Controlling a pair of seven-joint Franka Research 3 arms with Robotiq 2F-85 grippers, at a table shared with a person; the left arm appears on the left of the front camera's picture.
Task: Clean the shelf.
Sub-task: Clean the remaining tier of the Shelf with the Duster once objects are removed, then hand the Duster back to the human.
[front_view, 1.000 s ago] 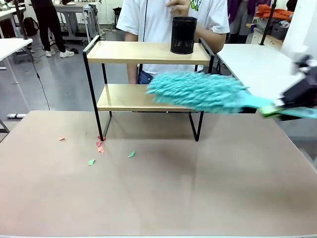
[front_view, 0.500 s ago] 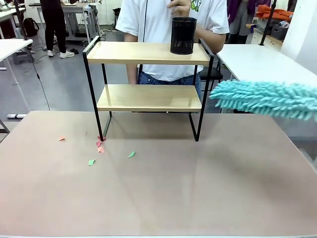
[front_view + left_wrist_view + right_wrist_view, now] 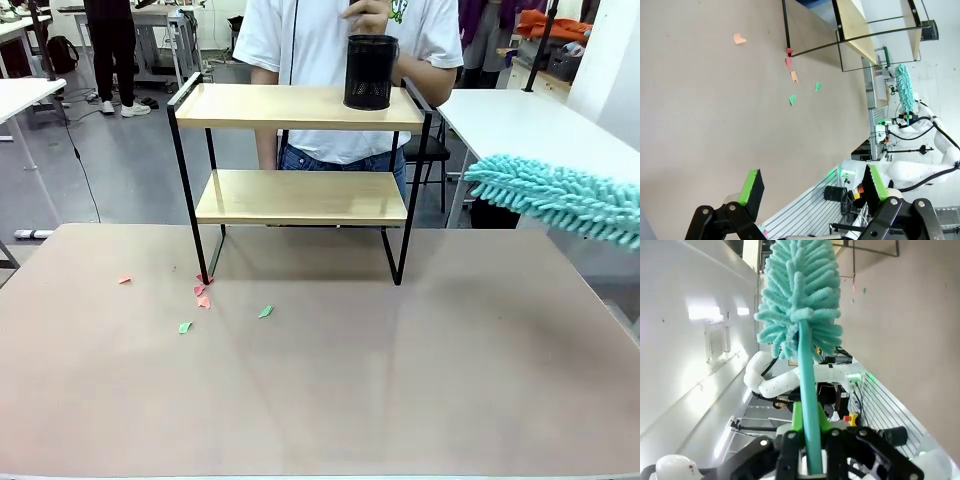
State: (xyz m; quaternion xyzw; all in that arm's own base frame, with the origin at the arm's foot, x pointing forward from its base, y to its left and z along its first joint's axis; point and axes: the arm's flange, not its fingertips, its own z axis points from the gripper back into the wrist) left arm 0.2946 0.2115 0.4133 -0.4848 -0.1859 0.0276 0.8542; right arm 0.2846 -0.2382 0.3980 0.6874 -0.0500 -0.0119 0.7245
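The shelf point(image 3: 290, 106) stands at the far middle of the table, with its lower board point(image 3: 300, 197) bare. A black mesh cup point(image 3: 370, 72) sits on the right of the top board, and a person's hand point(image 3: 368, 12) is just above it. The fluffy teal duster point(image 3: 560, 200) hangs in the air at the right edge, apart from the shelf. My right gripper point(image 3: 810, 422) is shut on the duster handle point(image 3: 807, 375), with the duster head point(image 3: 800, 295) beyond it. My left gripper point(image 3: 813, 186) is open and empty over the table, far from the shelf point(image 3: 855, 30).
Small pink and green paper scraps point(image 3: 203, 297) lie on the brown table point(image 3: 400, 380) near the shelf's front left leg. The person stands right behind the shelf. A white table point(image 3: 520, 130) is at the back right.
The duster has swung from in front of the lower board out to the right, away from the shelf. The left gripper stays open.
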